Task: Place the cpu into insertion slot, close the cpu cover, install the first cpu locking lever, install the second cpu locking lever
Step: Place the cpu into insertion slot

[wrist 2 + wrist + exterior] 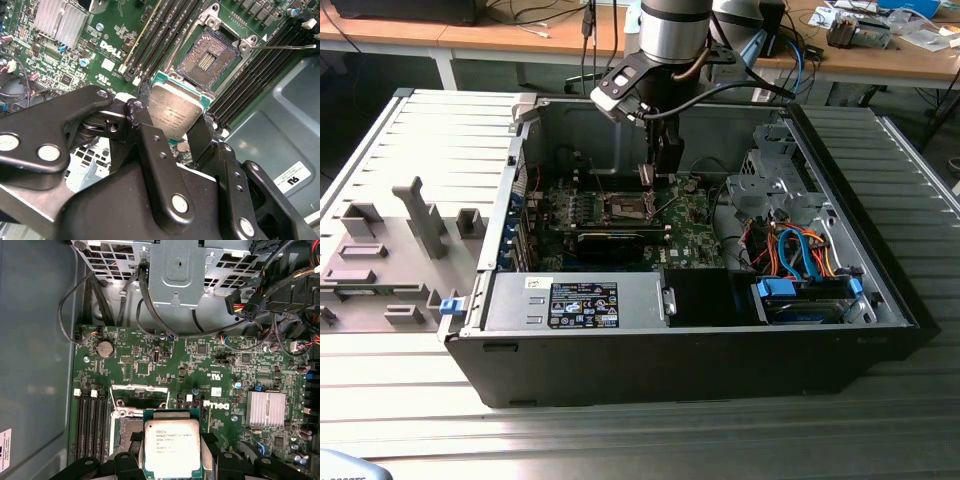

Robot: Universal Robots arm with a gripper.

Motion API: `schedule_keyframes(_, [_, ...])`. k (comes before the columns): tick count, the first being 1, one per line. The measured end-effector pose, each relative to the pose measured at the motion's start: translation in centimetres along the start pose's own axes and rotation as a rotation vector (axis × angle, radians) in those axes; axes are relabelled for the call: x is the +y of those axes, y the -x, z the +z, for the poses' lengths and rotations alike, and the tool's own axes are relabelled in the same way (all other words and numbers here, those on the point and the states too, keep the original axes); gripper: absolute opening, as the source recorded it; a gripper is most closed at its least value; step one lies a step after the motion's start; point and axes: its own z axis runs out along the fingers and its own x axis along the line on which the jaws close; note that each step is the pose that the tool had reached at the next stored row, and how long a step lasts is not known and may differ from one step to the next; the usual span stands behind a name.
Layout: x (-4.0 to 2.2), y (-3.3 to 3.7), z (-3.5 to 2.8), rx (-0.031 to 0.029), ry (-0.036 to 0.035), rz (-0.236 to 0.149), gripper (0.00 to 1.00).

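Note:
My gripper (172, 131) is shut on the cpu (175, 112), a flat square chip with a grey metallic face and green edge, one black finger (145, 132) on each side. In the first wrist view the cpu (172, 442) hangs over the insertion slot (125, 426) and hides much of it. The insertion slot (207, 57) lies bare, its dark pin field inside a silvery rim. The cpu cover (139, 389) stands raised at the socket's edge. A thin locking lever (285, 47) sticks out free beside the socket. In the exterior view the gripper (655, 185) hovers just above the slot (628, 207).
Black memory slots (165, 30) flank the socket on both sides. A finned heatsink (267, 409) sits on the green board. A grey drive cage (770, 185) with coloured cables (800, 255) stands on the exterior view's right. Case walls (525, 190) enclose the board.

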Motion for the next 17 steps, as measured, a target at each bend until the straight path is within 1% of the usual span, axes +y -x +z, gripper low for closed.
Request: schedule_keyframes(17, [0.0,0.0,0.0,-0.0003,-0.0011,0.032,0.54])
